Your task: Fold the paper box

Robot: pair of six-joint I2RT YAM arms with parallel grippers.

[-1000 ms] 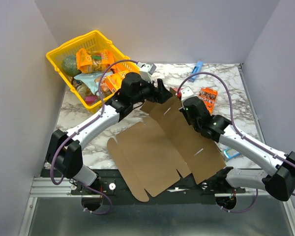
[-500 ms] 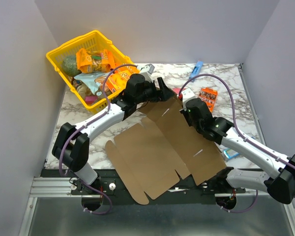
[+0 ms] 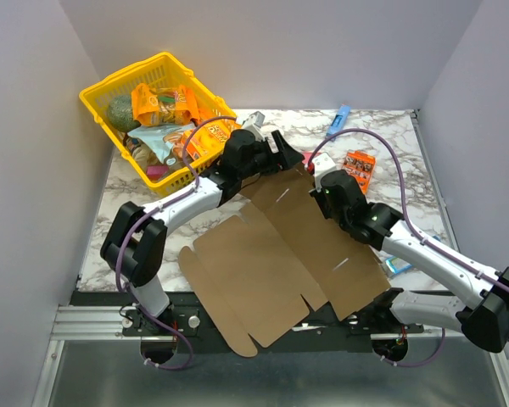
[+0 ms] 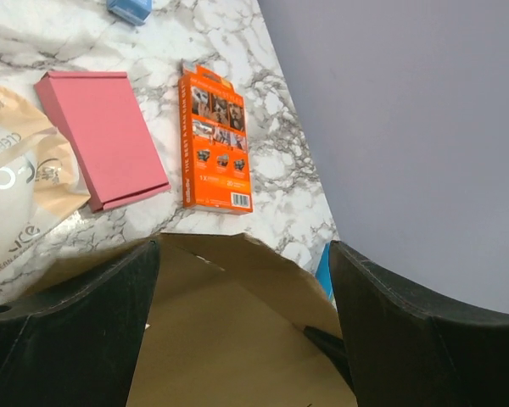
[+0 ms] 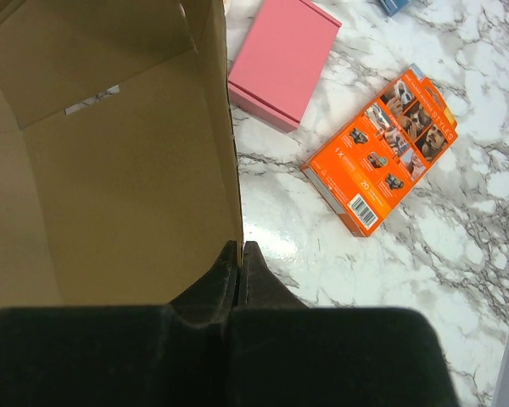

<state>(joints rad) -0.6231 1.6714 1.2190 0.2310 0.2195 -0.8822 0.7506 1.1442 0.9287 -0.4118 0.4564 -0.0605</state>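
The paper box lay mostly flat on the surface beneath both tools, one raised panel's edge pinched in the right tool. The left tool gaped wide around its far flap. Folding seemed barely begun.

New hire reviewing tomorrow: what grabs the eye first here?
The big brown cardboard sheet covers the middle of the table and overhangs its near edge. At its far end the right gripper pinches its edge and the left gripper hangs open over it. A yellow basket of snack packs sits far left.
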